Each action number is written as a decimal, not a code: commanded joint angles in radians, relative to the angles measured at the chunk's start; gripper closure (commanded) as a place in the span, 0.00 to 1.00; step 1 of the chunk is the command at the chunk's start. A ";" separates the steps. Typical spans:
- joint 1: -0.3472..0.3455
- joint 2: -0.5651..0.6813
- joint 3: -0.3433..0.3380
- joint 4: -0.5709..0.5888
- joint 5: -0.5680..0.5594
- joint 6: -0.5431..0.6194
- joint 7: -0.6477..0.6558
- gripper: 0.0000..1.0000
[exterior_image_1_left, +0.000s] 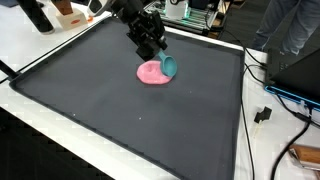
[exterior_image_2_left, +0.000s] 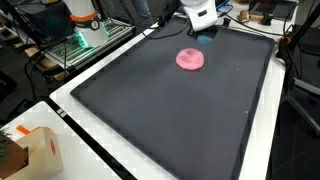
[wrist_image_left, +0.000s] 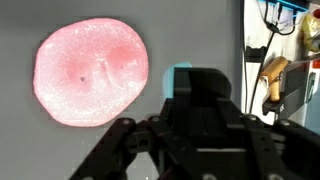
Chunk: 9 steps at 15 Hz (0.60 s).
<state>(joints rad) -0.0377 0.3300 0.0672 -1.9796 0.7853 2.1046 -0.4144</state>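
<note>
A pink round piece of dough lies flat on the black mat, toward its far side. In the wrist view the pink dough fills the upper left. A small teal cup hangs tilted at the dough's edge, held in my gripper. My gripper stands just behind the dough. In the wrist view only a sliver of the teal cup shows beside my gripper, whose dark body hides the fingertips and the rest of the cup.
The mat lies on a white table. A cardboard box sits at one table corner. Cables trail along one side. Shelves with equipment and a person stand beyond the mat's edges.
</note>
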 joint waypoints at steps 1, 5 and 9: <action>0.042 -0.076 -0.015 -0.049 -0.120 0.034 0.151 0.75; 0.082 -0.125 -0.009 -0.053 -0.299 0.039 0.353 0.75; 0.132 -0.160 -0.006 -0.039 -0.507 0.026 0.575 0.75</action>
<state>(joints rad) 0.0538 0.2194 0.0681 -1.9932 0.4081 2.1222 0.0143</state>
